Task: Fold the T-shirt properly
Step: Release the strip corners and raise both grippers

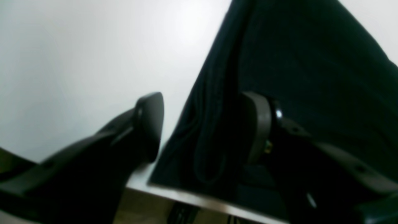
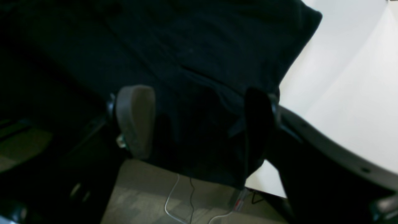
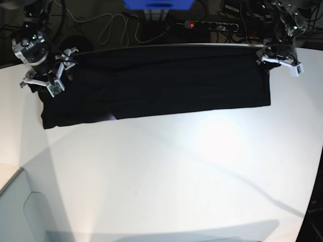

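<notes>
White worktop (image 3: 166, 176) fills most of the base view, with cables and a power strip (image 3: 212, 24) dim in the dark strip behind its far edge. The T-shirt (image 3: 161, 85) lies along that far edge as a long black band, folded lengthwise and stretched between the two arms; a faint pale fleck shows at its lower edge near one end, too small to make out. No print is visible, only plain black cloth with soft creases.

In the left wrist view the picture is blurred: the left gripper (image 1: 206, 127) has its fingers (image 1: 149, 124) partly open, one over bare worktop and the other over the cloth, with a hemmed edge of the shirt running between them at the worktop's rim. In the right wrist view the right gripper (image 2: 199, 121) has its fingers spread, straddling a corner of dark cloth that overhangs the edge; whether either pad touches the fabric cannot be told. Floor and thin wires show below.
</notes>
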Tool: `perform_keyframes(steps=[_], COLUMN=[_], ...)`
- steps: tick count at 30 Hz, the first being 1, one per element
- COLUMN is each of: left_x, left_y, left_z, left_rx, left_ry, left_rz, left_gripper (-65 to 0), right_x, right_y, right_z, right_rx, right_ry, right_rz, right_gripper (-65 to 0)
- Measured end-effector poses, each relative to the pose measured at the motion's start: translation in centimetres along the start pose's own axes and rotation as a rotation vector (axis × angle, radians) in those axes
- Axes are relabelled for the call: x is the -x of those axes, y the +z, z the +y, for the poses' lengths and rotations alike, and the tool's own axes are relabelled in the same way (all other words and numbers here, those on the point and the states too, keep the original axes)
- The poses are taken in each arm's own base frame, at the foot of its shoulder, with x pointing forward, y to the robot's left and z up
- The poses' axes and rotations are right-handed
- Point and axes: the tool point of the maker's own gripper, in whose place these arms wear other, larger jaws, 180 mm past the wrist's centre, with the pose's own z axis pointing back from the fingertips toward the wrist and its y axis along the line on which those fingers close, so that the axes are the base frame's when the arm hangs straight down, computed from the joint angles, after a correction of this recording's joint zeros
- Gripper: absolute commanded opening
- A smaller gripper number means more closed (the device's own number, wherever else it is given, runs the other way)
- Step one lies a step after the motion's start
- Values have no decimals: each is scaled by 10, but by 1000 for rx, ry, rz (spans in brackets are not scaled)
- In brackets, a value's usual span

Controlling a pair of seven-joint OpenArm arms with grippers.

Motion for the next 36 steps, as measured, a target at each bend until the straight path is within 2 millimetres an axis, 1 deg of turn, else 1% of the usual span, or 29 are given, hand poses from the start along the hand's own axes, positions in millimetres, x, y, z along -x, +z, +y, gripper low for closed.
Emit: perform_keyframes(steps=[2, 3, 9, 13, 15, 19, 21, 23, 27, 29, 31, 32, 34, 36], left_x=[0, 0, 3, 4, 4, 3, 1, -7, -43, -54, -58, -59, -61, -60], left_y=[0, 0, -1, -1, -1, 0, 1, 6, 25, 35, 44, 48, 55, 56], left_z=[0, 0, 1, 1, 0, 0, -2, -8, -30, -46, -58, -63, -70, -74], left_rx=[-1, 0, -3, -2, 0, 1, -1, 1, 25, 46, 63, 66, 74, 79], left_ry=[1, 1, 1, 2, 4, 1, -11, -33, -113, -130, -150, -160, -167, -157], left_rz=[-2, -2, 10, 17, 16, 14, 16, -8, -114, -166, -191, -201, -219, -226], left_gripper=[-290, -305, -532, -594, -650, -650, -650, -650, -650, -650, -650, -650, -650, -650], right_x=[1, 1, 0, 0, 0, 0, -1, -2, -5, -9, -5, 1, 13, 17], right_y=[0, 0, 0, 0, 0, 0, -1, -2, -3, -8, -13, -17, -23, -27], right_z=[0, 0, 0, 0, 0, 0, 5, 9, 7, 3, 4, 5, 8, 8], right_rx=[0, 0, 0, 0, 0, -1, -6, -14, -9, -6, -17, -27, -41, -49], right_ry=[0, 0, 0, 0, 0, -1, -21, -36, -36, -42, -60, -71, -85, -94], right_rz=[5, 4, 1, 1, 1, 1, -5, -11, -16, -27, -19, -3, 30, 42], right_gripper=[-217, -217, -217, -217, -217, -211, -210, -210, -214, -215, -215, -215, -215, -215])
